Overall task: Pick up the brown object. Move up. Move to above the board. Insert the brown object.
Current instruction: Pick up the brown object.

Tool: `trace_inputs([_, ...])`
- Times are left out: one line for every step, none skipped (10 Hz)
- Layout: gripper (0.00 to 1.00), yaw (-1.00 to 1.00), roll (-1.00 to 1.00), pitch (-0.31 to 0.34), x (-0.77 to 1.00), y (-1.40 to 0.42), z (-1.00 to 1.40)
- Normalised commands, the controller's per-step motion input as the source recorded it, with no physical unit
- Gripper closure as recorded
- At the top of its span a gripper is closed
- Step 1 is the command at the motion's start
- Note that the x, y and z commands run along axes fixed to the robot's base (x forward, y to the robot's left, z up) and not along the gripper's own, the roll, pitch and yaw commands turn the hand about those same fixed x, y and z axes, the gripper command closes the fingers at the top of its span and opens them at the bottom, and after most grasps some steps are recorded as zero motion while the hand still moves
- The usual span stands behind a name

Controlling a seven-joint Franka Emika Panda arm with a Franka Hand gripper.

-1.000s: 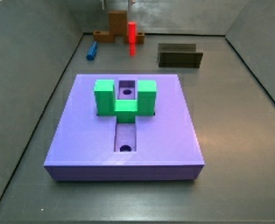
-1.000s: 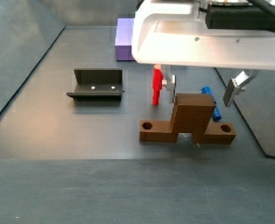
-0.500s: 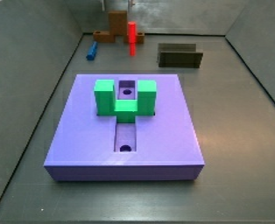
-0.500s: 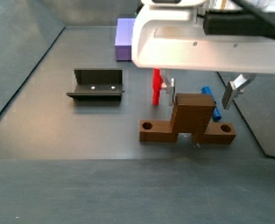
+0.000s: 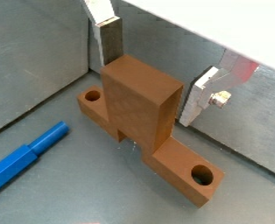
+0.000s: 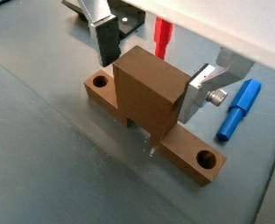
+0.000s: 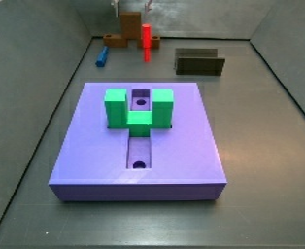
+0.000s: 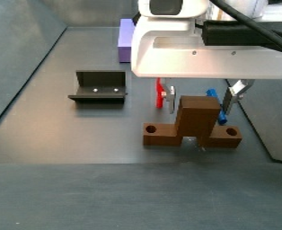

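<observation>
The brown object (image 5: 140, 98) lies on the grey floor: an orange-brown bar with a round hole at each end and a tall block on its middle. It shows in both wrist views (image 6: 146, 92) and both side views (image 8: 198, 124) (image 7: 113, 41). My gripper (image 5: 151, 83) is down over it, one silver finger on each side of the tall block, with slight gaps; it is open (image 6: 150, 83). In a side view the gripper (image 8: 201, 97) hangs under the white hand. The purple-blue board (image 7: 90, 146) with the green U-shaped block (image 7: 140, 109) lies apart from it.
A thin red stick (image 6: 162, 35) stands just behind the brown object. A blue peg (image 6: 237, 109) lies beside it. The dark fixture (image 8: 99, 87) stands on the floor to one side. Grey tray walls rise close by (image 5: 35, 52).
The gripper has come down lower around the brown object's tall block. The brown object has not moved.
</observation>
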Motion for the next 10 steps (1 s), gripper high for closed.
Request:
trace_inputs([0.0,0.0,0.0,0.0,0.0,-0.11,-0.05])
trace_inputs([0.0,0.0,0.0,-0.01,0.0,0.0,-0.13])
trace_inputs([0.0,0.0,0.0,-0.033,0.0,0.0,-0.19])
trace_inputs([0.0,0.0,0.0,-0.049,-0.03,0.0,-0.24])
trace_inputs([0.0,0.0,0.0,-0.063,-0.02,0.0,-0.24])
trace_inputs([0.0,0.0,0.0,-0.05,-0.02,0.0,-0.21])
trace_inputs([0.0,0.0,0.0,-0.051,-0.03,0.0,-0.19])
trace_inputs([0.0,0.0,0.0,-0.034,0.0,0.0,-0.14])
trace_inputs([0.0,0.0,0.02,0.0,0.0,0.0,0.0])
trace_inputs([0.0,0.0,0.0,0.0,0.0,0.0,0.0])
